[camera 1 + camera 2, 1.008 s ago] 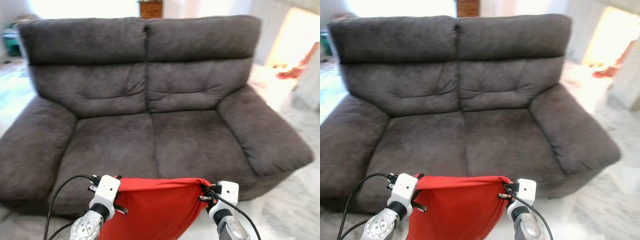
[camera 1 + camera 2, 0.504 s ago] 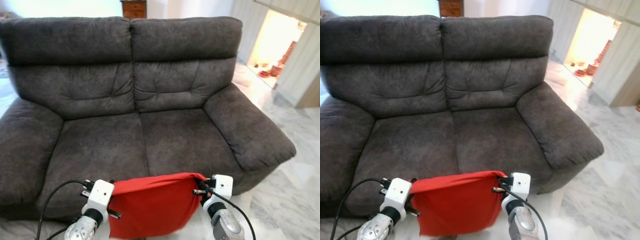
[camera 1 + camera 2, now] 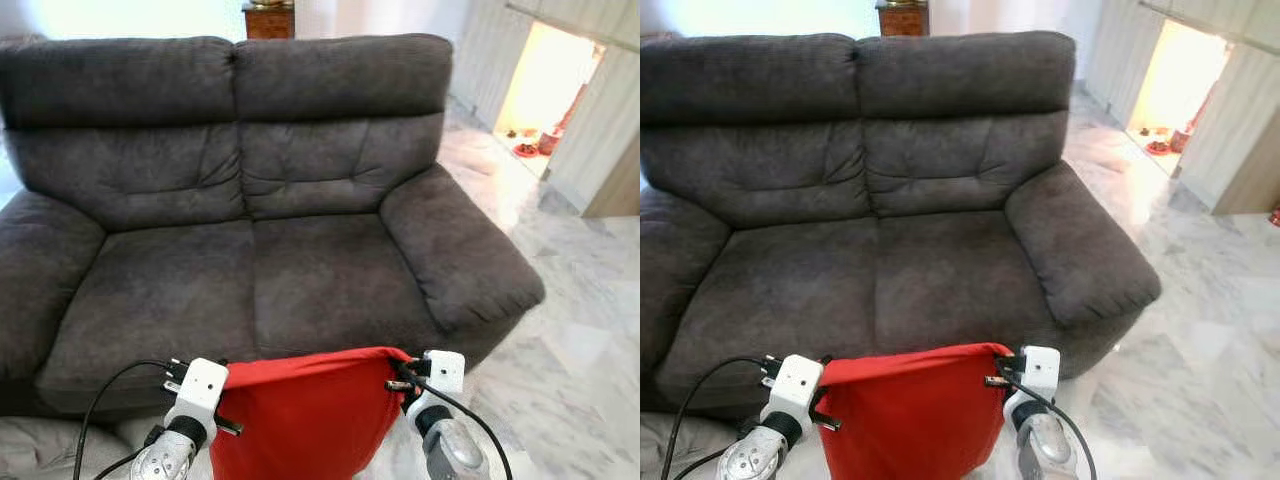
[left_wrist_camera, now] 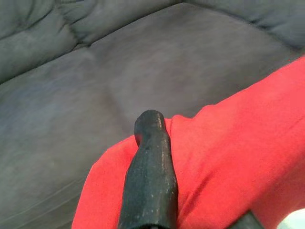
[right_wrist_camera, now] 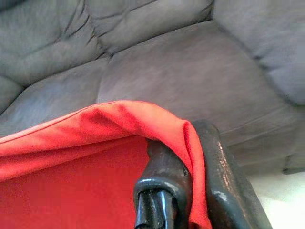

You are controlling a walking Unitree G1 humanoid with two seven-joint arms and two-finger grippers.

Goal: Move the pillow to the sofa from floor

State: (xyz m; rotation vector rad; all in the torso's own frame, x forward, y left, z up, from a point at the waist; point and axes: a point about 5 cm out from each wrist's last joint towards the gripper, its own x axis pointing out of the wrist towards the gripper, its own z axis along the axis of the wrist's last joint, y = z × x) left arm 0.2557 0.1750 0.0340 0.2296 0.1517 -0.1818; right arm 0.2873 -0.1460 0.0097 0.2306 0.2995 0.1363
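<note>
The pillow (image 3: 300, 420) hangs stretched sideways between the left hand (image 3: 222, 392) and right hand (image 3: 402, 377), each clamped on a top corner, with the sofa (image 3: 250, 290) seat directly ahead.

Head stereo pair looks down at the sofa (image 3: 250, 210); wrist cams close on its seat, both sharing it.

Pale marble floor (image 3: 590, 330), bright doorway (image 3: 540, 90) at right.

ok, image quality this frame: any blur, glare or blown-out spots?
Left eye view: sharp; the lit doorway at upper right is overexposed, and the wall top left washes out. Right eye view: the same. Left wrist view: the near finger is soft, the red pillow and sofa evenly lit. Right wrist view: clear, no glare.
</note>
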